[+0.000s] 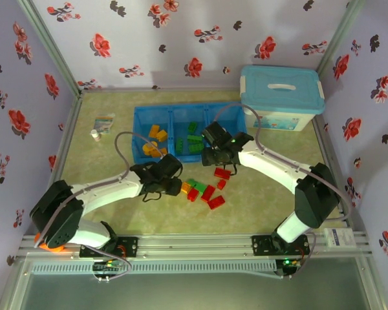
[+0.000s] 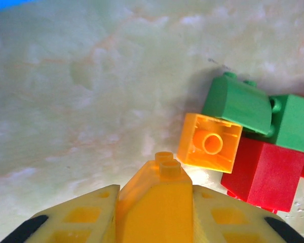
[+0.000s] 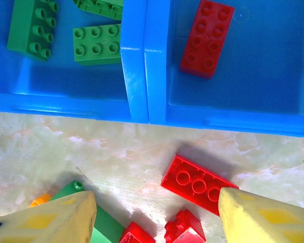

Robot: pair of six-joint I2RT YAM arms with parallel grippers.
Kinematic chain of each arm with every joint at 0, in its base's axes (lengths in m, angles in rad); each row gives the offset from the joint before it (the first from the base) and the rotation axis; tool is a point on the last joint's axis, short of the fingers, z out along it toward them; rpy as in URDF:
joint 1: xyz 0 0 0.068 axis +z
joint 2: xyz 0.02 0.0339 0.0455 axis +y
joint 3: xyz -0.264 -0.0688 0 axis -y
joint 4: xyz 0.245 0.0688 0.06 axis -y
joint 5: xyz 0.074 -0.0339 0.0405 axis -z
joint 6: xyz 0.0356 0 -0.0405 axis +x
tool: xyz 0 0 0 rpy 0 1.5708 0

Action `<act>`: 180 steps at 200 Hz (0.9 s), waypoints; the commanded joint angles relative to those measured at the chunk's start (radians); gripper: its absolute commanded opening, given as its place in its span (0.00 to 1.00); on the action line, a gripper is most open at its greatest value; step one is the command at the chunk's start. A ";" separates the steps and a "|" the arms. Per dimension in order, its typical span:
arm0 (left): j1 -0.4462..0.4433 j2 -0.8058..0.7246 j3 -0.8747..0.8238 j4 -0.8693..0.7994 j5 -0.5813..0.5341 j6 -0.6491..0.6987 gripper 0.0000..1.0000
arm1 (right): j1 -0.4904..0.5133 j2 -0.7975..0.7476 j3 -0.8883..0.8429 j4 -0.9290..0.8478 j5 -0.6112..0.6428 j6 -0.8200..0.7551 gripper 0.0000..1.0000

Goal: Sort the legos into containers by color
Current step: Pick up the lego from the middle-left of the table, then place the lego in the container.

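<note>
1. Clamping an orange lego (image 2: 153,217), the left gripper (image 2: 154,195) has a second orange brick (image 2: 209,143), a green brick (image 2: 238,104) and a red brick (image 2: 266,174) bunched just ahead of its tips
2. The right gripper (image 3: 156,200) is partly open, holding nothing; a red lego (image 3: 197,183) lies by one fingertip, with the blue tray (image 3: 137,76) beyond
3. The top view adds orange legos (image 1: 155,139) in the tray compartment farthest from the right gripper

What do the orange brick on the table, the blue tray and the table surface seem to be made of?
The orange brick on the table looks like glossy, slightly translucent plastic: its edges glow. The blue tray looks like smooth moulded plastic, with soft highlights on its divider. The table surface seems vinyl or laminate printed like pale marble; which one is unclear.
</note>
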 commanded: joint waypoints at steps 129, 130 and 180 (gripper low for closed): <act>0.436 0.068 0.348 -0.098 -0.001 0.127 0.30 | -0.004 -0.069 -0.070 0.028 -0.036 0.042 0.65; 0.438 0.071 0.349 -0.098 0.000 0.127 0.30 | -0.004 -0.069 -0.070 0.028 -0.036 0.042 0.65; 0.481 0.158 0.474 -0.135 0.020 0.125 0.55 | 0.003 -0.041 -0.040 0.018 -0.064 0.032 0.65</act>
